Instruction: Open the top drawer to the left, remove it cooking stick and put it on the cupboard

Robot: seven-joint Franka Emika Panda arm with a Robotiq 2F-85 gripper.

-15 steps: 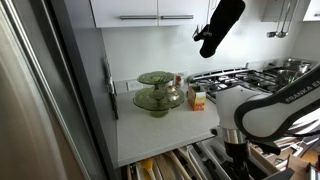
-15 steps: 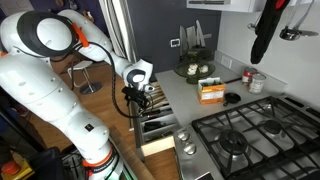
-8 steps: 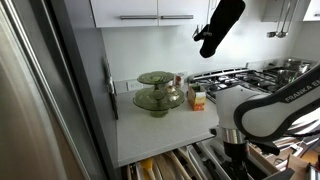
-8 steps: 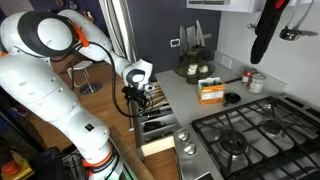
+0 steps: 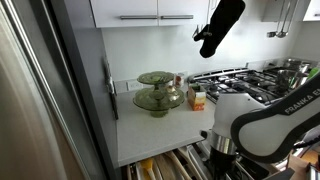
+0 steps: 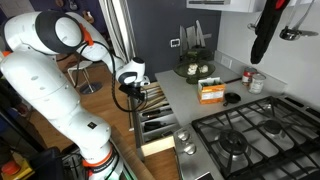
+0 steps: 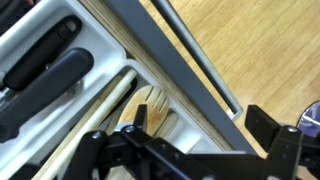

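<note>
The top drawer (image 6: 150, 122) is pulled out; it also shows in an exterior view (image 5: 165, 166). In the wrist view its grey front with the silver bar handle (image 7: 205, 62) runs diagonally. A white organiser tray inside holds black-handled utensils (image 7: 45, 70) and the light-tan wooden cooking stick (image 7: 104, 106) with a slotted head. My gripper (image 7: 200, 120) is open and empty and hovers over the drawer's front end. One finger is above the stick's head, the other is outside the drawer front over the floor. The gripper shows in one exterior view (image 6: 133, 93) (image 5: 216, 152). The cupboard's white countertop (image 5: 150, 132) lies behind.
A green glass stand (image 5: 158, 94) and a small carton (image 5: 197, 98) stand on the countertop. The gas stove (image 6: 250, 135) is beside the drawer. A black mitt (image 5: 220, 25) hangs above. A tall steel fridge side (image 5: 40, 100) borders the counter.
The arm has shifted a little, carrying the open gripper toward the drawer's outer front end. The drawer and its contents have not moved.
</note>
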